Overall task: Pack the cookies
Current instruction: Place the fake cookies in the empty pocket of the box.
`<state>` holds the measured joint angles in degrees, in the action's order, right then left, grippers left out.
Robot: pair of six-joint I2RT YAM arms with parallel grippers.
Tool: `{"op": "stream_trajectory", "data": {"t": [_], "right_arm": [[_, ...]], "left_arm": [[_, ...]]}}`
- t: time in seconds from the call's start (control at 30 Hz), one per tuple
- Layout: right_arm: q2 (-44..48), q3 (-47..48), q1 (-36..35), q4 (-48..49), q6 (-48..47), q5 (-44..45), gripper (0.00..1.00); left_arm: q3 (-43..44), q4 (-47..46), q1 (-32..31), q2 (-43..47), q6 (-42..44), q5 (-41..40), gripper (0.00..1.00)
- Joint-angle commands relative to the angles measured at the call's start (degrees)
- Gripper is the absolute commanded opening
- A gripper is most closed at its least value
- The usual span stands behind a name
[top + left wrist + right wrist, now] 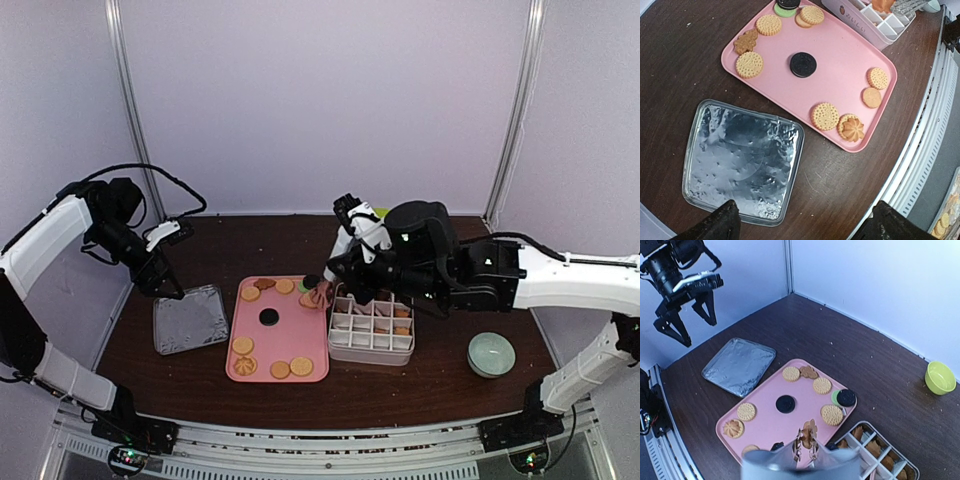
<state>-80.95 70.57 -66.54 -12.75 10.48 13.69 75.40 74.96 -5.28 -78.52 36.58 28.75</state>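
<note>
Cookies (825,116) lie round the edge of the pink tray (840,65), with one black cookie (803,64) in the middle. More sit in the white box (372,345), just beside the tray at 3 o'clock. The right gripper (343,268) squeezes the metal tongs (801,450), and the tongs pinch a brown cookie (808,434) over the tray's 1 o'clock corner. The left gripper (172,290) hangs with its jaws wide apart over the shiny foil tray (740,160), at 9 o'clock from the pink tray.

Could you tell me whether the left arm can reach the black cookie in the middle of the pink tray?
Probably yes: the left end effector hangs open by the silver lid beside the pink tray, nothing covers the black cookie, and the right end effector holds tongs at the tray's far corner.
</note>
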Motion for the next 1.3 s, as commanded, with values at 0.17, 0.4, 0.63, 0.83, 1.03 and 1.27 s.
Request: {"op": "stream_trajectory", "data": {"t": [0.17, 0.4, 0.63, 0.83, 1.03, 1.27], "right_arm": [[5.3, -8.3, 0.3, -3.3, 6.0, 0.2, 0.0], [6.3, -10.2, 0.3, -3.4, 7.4, -0.2, 0.0], [6.8, -8.9, 0.2, -5.1, 7.4, -1.3, 0.0], [7.4, -9.6, 0.3, -5.6, 8.3, -1.8, 0.0], [8.3, -10.6, 0.3, -5.1, 8.5, -2.3, 0.0], [7.1, -11.0, 0.2, -3.4, 8.1, -1.1, 0.06]], "left_arm": [[2.2, -1.6, 0.5, -3.6, 0.4, 1.8, 0.92], [3.8, -1.2, 0.6, -6.0, 0.6, 2.9, 0.91], [4.3, -1.0, 0.6, -6.6, 0.6, 3.7, 0.9], [4.0, -1.0, 0.5, -6.4, 0.4, 4.0, 0.89], [4.2, -0.9, 0.5, -6.2, 0.2, 3.7, 0.89], [4.7, -0.9, 0.5, -6.3, -0.4, 3.8, 0.9]]}}
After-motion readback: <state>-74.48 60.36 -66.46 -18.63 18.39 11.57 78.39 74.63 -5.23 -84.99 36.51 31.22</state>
